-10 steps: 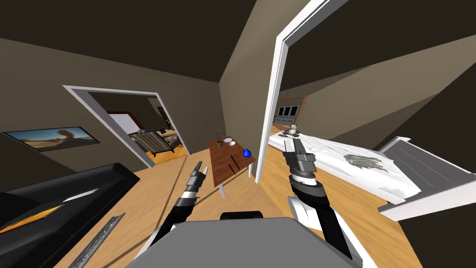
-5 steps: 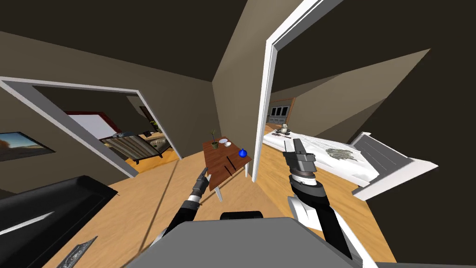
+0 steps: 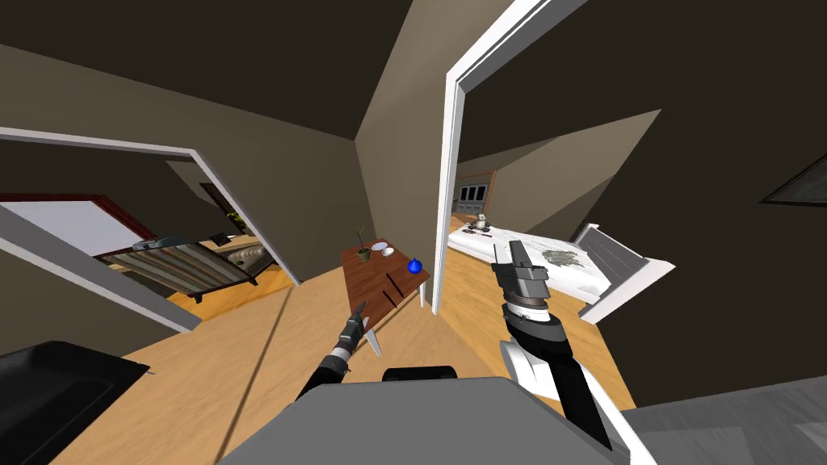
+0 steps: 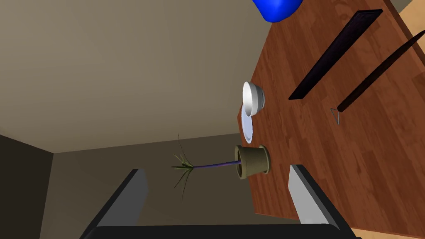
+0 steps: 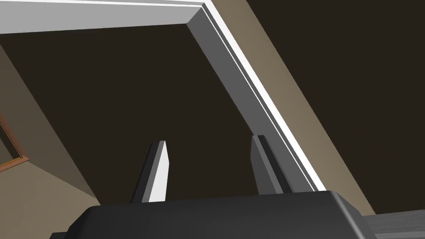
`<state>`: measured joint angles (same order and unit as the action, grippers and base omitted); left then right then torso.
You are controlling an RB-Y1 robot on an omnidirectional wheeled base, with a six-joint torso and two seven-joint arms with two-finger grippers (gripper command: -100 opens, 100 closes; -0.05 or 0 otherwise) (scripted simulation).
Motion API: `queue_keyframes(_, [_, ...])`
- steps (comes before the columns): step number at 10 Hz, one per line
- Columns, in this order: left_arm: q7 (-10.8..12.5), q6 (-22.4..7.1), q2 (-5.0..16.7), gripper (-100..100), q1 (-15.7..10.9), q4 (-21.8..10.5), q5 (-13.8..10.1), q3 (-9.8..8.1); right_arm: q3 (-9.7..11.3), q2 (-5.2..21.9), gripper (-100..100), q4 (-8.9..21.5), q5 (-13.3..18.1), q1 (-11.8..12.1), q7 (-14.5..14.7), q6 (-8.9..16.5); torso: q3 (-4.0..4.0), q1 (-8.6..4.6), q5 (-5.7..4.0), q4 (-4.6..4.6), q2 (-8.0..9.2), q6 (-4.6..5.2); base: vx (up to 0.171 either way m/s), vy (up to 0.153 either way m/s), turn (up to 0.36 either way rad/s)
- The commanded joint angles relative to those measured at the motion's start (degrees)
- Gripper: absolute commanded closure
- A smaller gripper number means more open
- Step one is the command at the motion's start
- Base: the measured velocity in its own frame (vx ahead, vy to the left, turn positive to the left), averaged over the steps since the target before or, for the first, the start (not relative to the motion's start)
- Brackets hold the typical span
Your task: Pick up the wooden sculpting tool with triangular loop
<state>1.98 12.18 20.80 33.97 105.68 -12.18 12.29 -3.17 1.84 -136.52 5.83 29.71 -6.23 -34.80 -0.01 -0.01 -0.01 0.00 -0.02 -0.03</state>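
The sculpting tool (image 4: 377,72) is a slim dark handle with a small triangular wire loop at one end. It lies flat on the brown wooden table (image 4: 373,166), beside a flat dark strip (image 4: 336,54). In the head view the tool (image 3: 388,297) is the nearer of two dark sticks on the table (image 3: 363,282). My left gripper (image 3: 359,309) hovers at the table's near end, short of the tool. Its fingers are open in the left wrist view (image 4: 218,168), with nothing between them. My right gripper (image 3: 505,250) is raised by the doorway, open and empty (image 5: 209,145).
A potted plant (image 4: 252,161), a white bowl (image 4: 253,98) beside a plate and a blue object (image 4: 276,8) share the table. A white door frame (image 3: 442,202) stands right of it, with a white bed (image 3: 533,254) beyond. A dark sofa (image 3: 56,379) is at my left.
My view has swung, so the room has slid left and the table sits a little further left. My left arm has stretched further forward to the table's near end. The right arm holds still.
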Motion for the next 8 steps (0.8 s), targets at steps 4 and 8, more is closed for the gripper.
queue_keyframes(4, [-0.9, -3.4, 1.8, -100, -0.9, -6.9, -2.0, 3.12, 0.0, 0.0, 0, 0.0, 0.0, 0.0, 0.0, 0.0, 0.02, 0.00, 0.00, 0.01, 0.03, 0.03, 0.000, -0.002, -0.208])
queue_keyframes(8, [-1.3, -7.1, 4.0, -100, -2.3, -12.6, -4.4, 5.72, 0.0, 0.0, 0, 0.0, 0.0, 0.0, 0.0, 0.0, -0.11, 0.09, 0.02, -0.05, -0.20, -0.03, 0.046, 0.007, -0.174])
